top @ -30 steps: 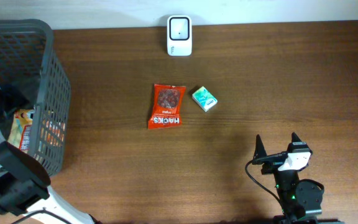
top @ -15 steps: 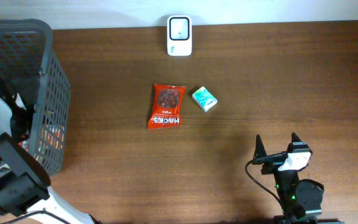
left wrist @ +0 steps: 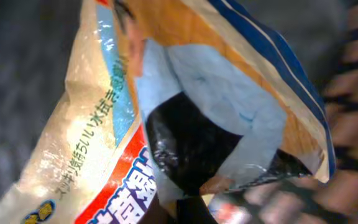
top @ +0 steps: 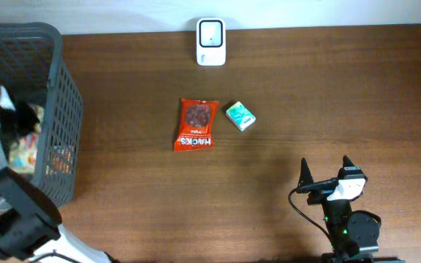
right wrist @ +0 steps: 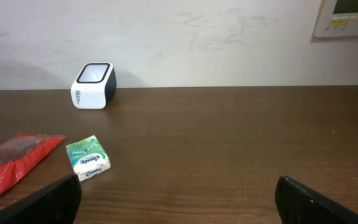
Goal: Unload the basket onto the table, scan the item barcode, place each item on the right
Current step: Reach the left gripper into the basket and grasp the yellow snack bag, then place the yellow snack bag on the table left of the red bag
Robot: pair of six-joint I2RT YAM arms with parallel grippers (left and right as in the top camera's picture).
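You have a wide brown desk in front of you, and the biggest thing on it is the dark mesh basket at its left edge. Inside this basket lies the pack of cleaning wipes, the item for scanning. In the left wrist view it fills almost the whole picture, with its long axis going steeply from the lower left up to the top, a red band of print at the low end and an orange and blue corner at the upper right. The left tool is down in the basket, right at this pack, with its fingers together. Whether the film is pinched between them, you cannot tell from these views. Near the middle of the desk lies a red packet. Its long axis runs from the far side toward the robot, a little tilted, with the white lettering at the near end. The white scanner stands at the far edge, well apart from the basket. Just beside the packet, on its right, a small green box lies turned diagonally. The right tool is at the near right of the desk, its fingers wide apart and holding nothing.
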